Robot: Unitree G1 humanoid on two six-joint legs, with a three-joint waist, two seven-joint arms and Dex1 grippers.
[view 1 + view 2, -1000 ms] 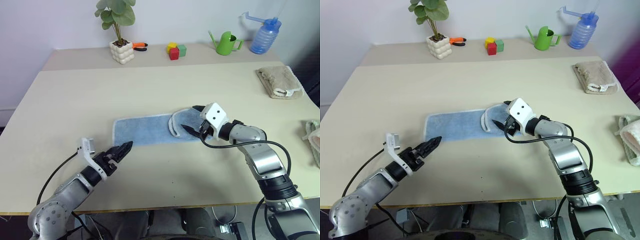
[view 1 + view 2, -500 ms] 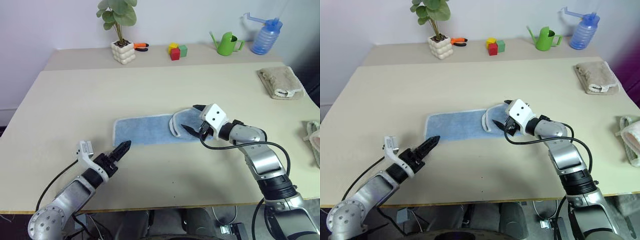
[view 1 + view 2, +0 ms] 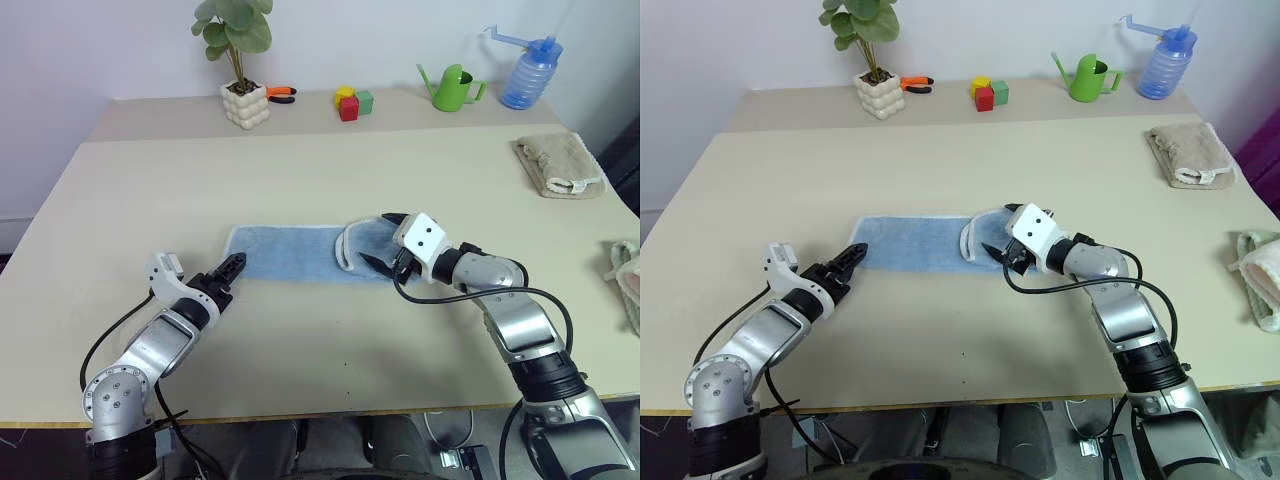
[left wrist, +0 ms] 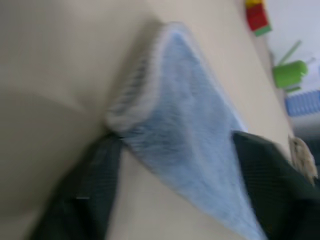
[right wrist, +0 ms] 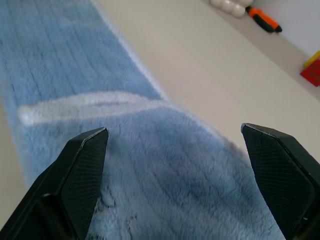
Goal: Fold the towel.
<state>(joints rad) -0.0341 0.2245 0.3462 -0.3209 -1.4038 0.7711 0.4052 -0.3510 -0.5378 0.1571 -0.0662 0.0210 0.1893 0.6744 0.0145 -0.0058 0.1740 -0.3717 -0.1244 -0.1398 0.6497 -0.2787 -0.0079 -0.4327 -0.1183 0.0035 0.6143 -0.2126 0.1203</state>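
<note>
The towel (image 3: pixel 300 254) lies flat on the table (image 3: pixel 300 170), its right end already folded over. It looks soft and light. My left pincer (image 3: pixel 232 268), half spread, straddles its near-left corner; my right pincer (image 3: pixel 995 231) hangs spread above the fold.

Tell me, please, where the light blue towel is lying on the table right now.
The towel lies flat near the middle of the table, stretched between the left gripper at its left end and the right gripper over its folded-back right end.
</note>
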